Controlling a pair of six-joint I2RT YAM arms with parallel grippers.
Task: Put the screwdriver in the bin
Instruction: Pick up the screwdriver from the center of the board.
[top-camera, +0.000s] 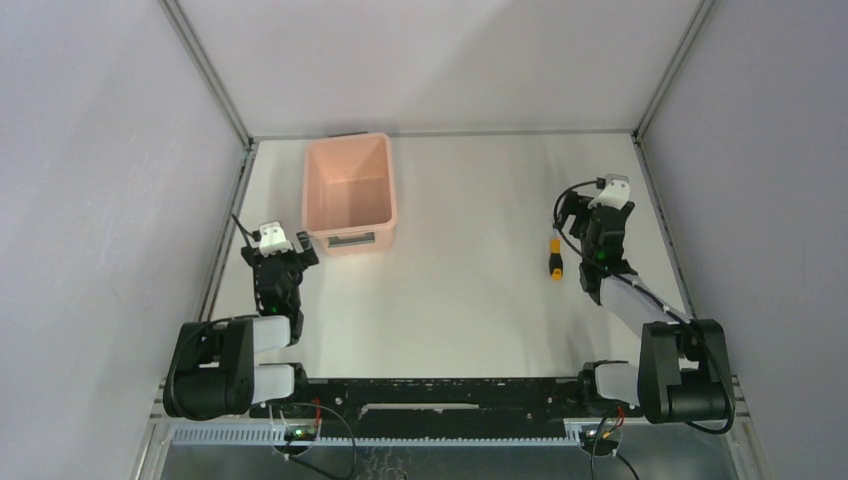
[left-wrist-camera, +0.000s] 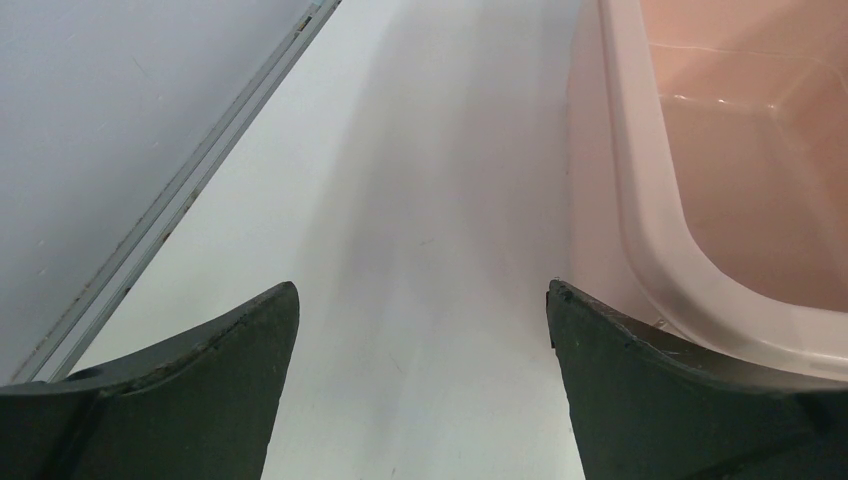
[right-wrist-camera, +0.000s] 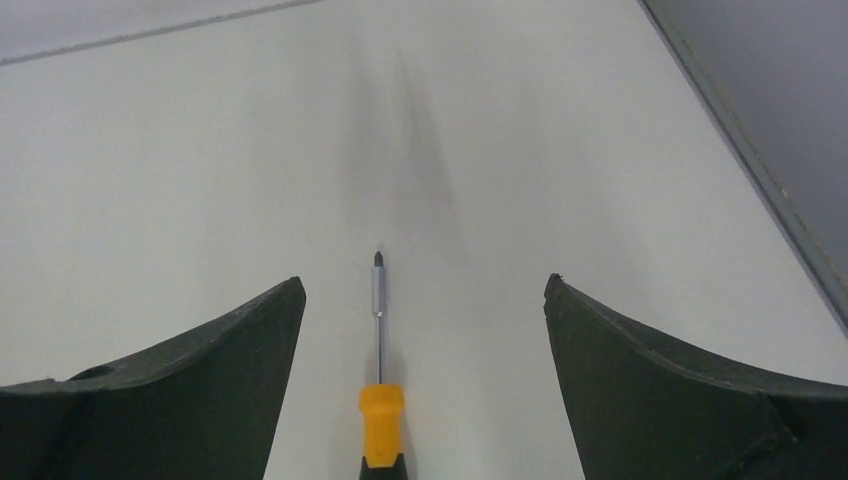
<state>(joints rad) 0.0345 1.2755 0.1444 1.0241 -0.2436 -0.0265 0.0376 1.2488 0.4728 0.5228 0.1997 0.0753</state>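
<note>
The screwdriver (top-camera: 556, 262) lies flat on the white table at the right, orange-and-black handle towards the arm bases. In the right wrist view the screwdriver (right-wrist-camera: 380, 410) lies between my fingers, left of centre, its thin shaft pointing away. My right gripper (right-wrist-camera: 423, 283) is open above it and touches nothing; from above, the right gripper (top-camera: 572, 212) hovers over the shaft end. The salmon-pink bin (top-camera: 392, 190) stands at the back left with nothing in it. My left gripper (top-camera: 290, 252) is open at the bin's near-left corner. In the left wrist view the left gripper (left-wrist-camera: 422, 287) holds nothing, with the bin (left-wrist-camera: 640, 200) at its right.
Grey walls enclose the table on three sides. A metal rail (left-wrist-camera: 170, 210) runs along the left wall, close to my left gripper. The right wall's edge (right-wrist-camera: 770, 190) runs near my right gripper. White tabletop (top-camera: 470, 250) separates the bin from the screwdriver.
</note>
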